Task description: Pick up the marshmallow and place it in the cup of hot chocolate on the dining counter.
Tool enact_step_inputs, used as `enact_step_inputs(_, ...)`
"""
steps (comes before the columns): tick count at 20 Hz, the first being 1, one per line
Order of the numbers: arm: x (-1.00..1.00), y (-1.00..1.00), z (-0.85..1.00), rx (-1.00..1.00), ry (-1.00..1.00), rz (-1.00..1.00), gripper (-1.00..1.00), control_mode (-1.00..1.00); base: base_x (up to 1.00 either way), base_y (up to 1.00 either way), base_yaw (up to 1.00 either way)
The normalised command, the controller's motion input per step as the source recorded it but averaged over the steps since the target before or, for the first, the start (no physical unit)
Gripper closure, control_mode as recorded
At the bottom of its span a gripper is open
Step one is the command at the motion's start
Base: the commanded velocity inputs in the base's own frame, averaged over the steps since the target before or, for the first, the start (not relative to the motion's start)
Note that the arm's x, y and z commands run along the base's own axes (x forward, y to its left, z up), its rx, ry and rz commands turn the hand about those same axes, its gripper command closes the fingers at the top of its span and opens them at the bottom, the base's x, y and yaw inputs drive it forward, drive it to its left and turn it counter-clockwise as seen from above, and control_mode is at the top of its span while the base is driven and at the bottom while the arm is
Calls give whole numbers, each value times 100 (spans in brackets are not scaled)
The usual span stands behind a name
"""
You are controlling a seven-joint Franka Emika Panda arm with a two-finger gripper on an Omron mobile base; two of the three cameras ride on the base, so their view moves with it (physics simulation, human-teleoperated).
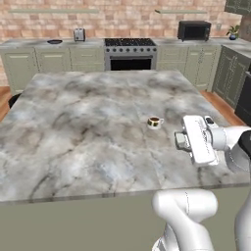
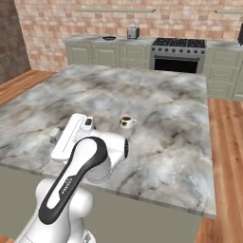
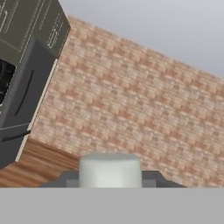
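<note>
The gripper [image 3: 110,177], pinched on the white marshmallow [image 3: 110,169] and pointing sideways toward a brick wall [image 3: 144,100], hangs over the dining counter [image 1: 88,127], with the cup of hot chocolate [image 1: 155,122] near, farther in on the marble.

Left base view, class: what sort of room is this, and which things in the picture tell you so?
A home kitchen, most likely: a stove with oven against the brick wall, a toaster and microwave on the worktop.
</note>
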Motion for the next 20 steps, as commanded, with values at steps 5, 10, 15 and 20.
enact_step_inputs(5,79,-2,0,0,10,0,100,-100,20,7,0)
enact_step_inputs(10,64,-60,0,11,15,0,100,-100,0,0,0)
enact_step_inputs(15,90,-82,-1,15,28,0,100,-100,0,0,0)
enact_step_inputs(20,96,-42,0,6,22,5,100,-100,0,0,0)
